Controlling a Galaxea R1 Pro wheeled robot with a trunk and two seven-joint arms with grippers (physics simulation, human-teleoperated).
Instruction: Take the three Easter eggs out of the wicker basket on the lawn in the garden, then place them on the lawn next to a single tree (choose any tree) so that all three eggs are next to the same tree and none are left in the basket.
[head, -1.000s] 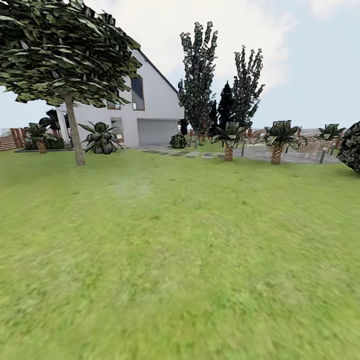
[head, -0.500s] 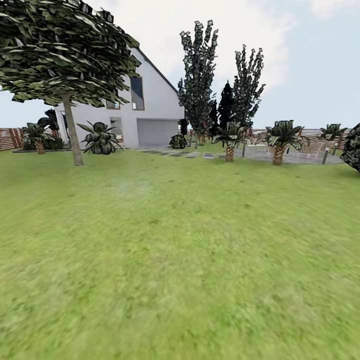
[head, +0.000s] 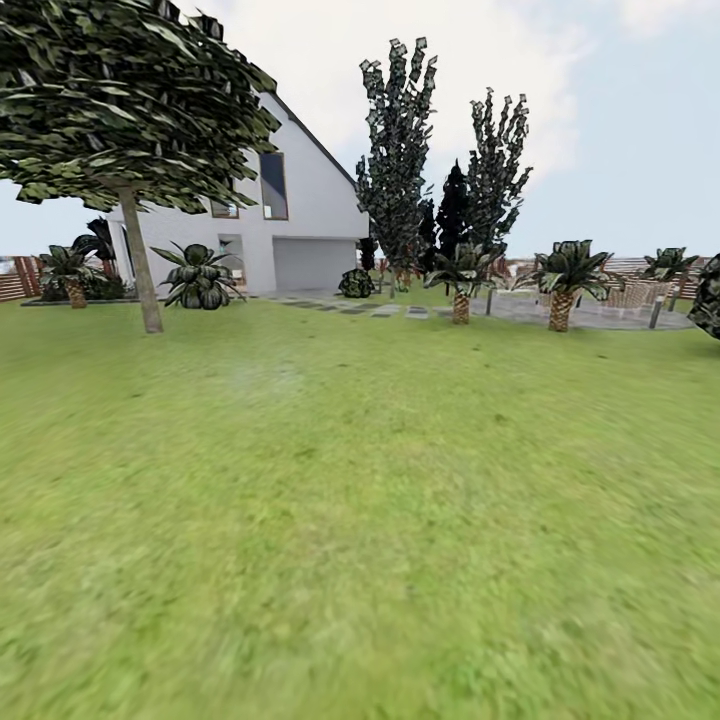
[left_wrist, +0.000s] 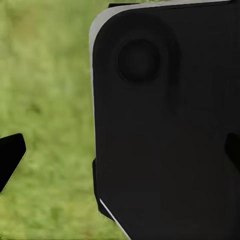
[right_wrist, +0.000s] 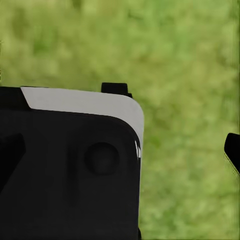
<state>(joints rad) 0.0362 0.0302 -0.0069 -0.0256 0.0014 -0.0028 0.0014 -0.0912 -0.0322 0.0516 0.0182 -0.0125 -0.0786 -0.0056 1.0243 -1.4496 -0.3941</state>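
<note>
The lawn (head: 360, 480) stretches wide and flat ahead of me in the garden. A tree (head: 140, 265) with a slim pale trunk and a rounded dark crown stands at the far left of the head view. The Easter eggs and the wicker basket are out of view. In the left wrist view my left gripper (left_wrist: 122, 157) is open, its black fingertips (left_wrist: 10, 160) far apart over grass, with a black part of my own body behind. My right gripper (right_wrist: 122, 155) is open too, one fingertip (right_wrist: 233, 150) over grass. Neither holds anything.
A white house (head: 300, 220) stands at the back, with a spiky bush (head: 200, 278) and stepping stones (head: 380, 308) before it. Tall dark conifers (head: 400, 150) rise at centre. Short palms (head: 460, 285) (head: 562, 290) line the back right. A slat fence (head: 12, 282) shows far left.
The whole head view has shifted slightly: the tree has slid a little to the left and the palms a little to the right, so the camera has moved.
</note>
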